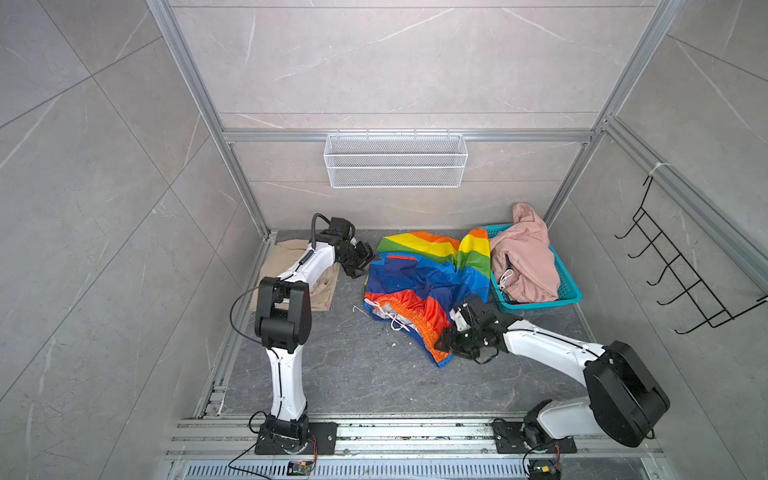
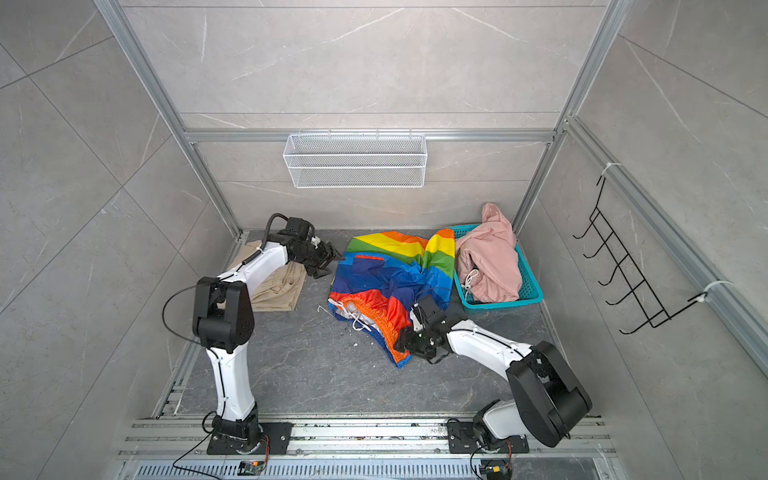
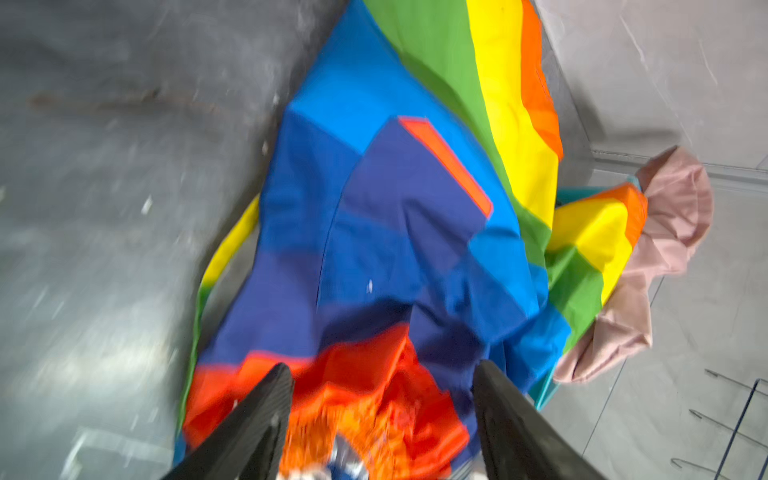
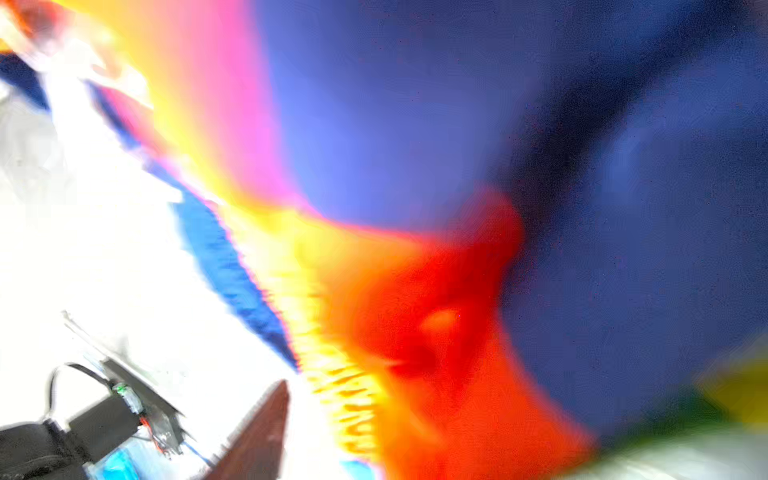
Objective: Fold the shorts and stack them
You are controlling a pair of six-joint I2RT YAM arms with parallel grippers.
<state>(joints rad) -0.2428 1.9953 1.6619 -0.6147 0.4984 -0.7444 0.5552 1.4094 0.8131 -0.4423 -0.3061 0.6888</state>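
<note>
Spreading step: the rainbow shorts (image 1: pixel 415 274) lie rumpled between both pincers, not yet folded. The left pincer (image 3: pixel 382 370) gapes wide, holding nothing, with cloth just beyond its tips. The right pincer (image 1: pixel 443 340) sits at the waistband corner, its jaws opening. Next, I judge — smooth flat, then fold. Beige shorts (image 1: pixel 322 291) lie to the left of the left pincer, and pink shorts (image 1: pixel 528 266) fill the basket (image 1: pixel 571 293) beyond the right.
</note>
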